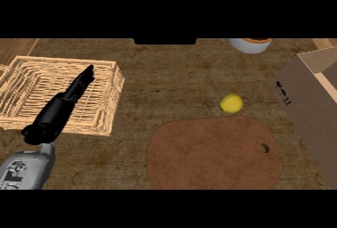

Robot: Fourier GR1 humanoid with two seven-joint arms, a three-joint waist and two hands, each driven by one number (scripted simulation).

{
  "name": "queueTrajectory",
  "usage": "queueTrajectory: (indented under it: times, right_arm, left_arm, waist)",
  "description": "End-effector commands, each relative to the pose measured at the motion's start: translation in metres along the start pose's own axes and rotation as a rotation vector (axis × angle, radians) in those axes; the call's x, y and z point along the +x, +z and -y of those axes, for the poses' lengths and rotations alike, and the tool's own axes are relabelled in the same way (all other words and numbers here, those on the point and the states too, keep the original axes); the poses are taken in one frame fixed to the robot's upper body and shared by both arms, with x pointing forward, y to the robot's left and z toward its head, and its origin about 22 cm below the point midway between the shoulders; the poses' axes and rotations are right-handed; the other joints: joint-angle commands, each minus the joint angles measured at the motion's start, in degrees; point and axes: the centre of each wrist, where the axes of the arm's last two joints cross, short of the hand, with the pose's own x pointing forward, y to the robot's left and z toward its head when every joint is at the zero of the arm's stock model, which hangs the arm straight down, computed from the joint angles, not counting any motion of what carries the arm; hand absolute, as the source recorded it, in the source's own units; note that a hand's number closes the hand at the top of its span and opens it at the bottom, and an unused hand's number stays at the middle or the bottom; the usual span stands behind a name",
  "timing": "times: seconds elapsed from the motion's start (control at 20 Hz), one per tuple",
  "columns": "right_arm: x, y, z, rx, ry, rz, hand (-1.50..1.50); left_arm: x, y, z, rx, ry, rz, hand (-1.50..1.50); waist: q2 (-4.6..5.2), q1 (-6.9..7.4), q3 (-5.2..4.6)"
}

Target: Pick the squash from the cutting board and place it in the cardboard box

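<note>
Biggest thing here is the wooden counter (191,75), dark and grainy. Next is the cardboard box (309,107) running off the right edge, then the wicker basket (39,95) on the left. The round brown cutting board (211,153) sits low in the middle. The left hand (72,95) hangs over the basket, fingers straight and together, holding nothing. The right hand isn't showing. A white cup (250,44) peeks in up top. The little yellow squash (231,103) sits on the counter just past the board's far edge, not on the board.
</note>
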Motion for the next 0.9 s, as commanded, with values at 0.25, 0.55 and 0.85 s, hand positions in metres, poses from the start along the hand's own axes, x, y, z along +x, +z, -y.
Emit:
queueTrajectory:
  times: [0.25, 0.55, 0.85]
  right_arm:
    - [-0.009, 0.004, 0.016, -0.293, -0.578, 0.310, -1.50]
    - [-0.033, 0.002, 0.016, -0.404, -1.043, 0.253, -1.50]
    - [-0.108, 0.016, 0.024, -0.536, -1.111, 0.207, -1.50]
  left_arm:
    - [-0.004, 0.009, 0.001, 0.029, -0.002, -0.014, 0.00]
    - [0.005, -0.001, 0.015, 0.016, -0.001, 0.000, 0.00]
    - [-0.005, 0.001, -0.004, 0.016, 0.013, 0.012, 0.00]
  waist:
    - [-0.67, -1.10, 0.24]
    - [-0.28, -1.11, 0.09]
    - [0.08, -0.26, 0.04]
